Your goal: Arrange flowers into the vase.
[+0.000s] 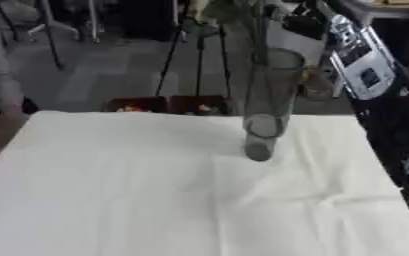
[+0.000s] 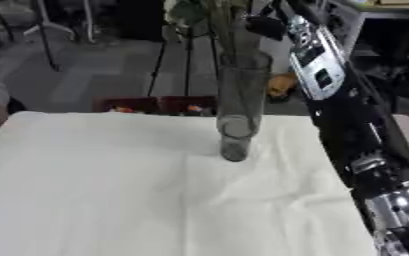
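Clear glass vase (image 2: 236, 107) stands upright on white cloth (image 1: 155, 190), far side of table. Green stems (image 2: 218, 20) rise from its mouth. Right arm (image 2: 343, 110) reaches up beside vase; right hand (image 2: 273, 22) near stems, finger state unclear. Left hand unseen.

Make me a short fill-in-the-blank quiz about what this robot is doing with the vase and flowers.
1. The tall clear vase stands on a table covered by a ____ cloth.
2. The arm reaching toward the top of the vase is the robot's ____ arm.
3. The flower stems are already ____ the vase.
4. Beyond the table's far edge, past the vase, rise the legs of a ____.

Missing words: white; right; inside; tripod
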